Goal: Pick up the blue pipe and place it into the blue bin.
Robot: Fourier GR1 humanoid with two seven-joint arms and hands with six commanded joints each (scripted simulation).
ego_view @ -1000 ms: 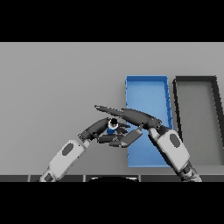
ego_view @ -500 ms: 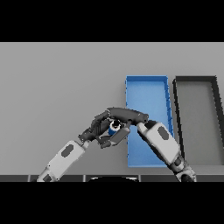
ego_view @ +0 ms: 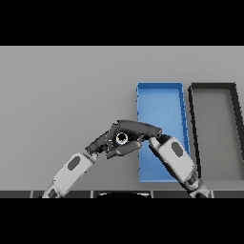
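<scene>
Holding Blue Pipe Beside Blue Bin

Head view, sole entry.

Blue pipe [ego_view: 122, 138]: mostly hidden; only one round open end visible, pale ring with a dark bore, between the two hands, just left of the bin's left wall, above the table. Blue colour barely discernible at this end.

Right hand [ego_view: 136, 128]: reaching leftward from the lower right, across the bin's lower left portion; fingers curled over the top of the pipe, clamped on it.

Left hand [ego_view: 107, 143]: entering from the lower left; fingers bunched together under and against the pipe from the left side, touching the right hand's fingers. Closed on the pipe as far as can be judged.

Blue bin [ego_view: 159, 86]: long rectangular tray, right of centre, long axis running away from the robot; lower part covered by the right forearm.

Black bin [ego_view: 212, 86]: same shape, just right of the blue bin, parallel, a narrow gap between them.

Grey table [ego_view: 62, 95]: bearing both bins.
</scene>
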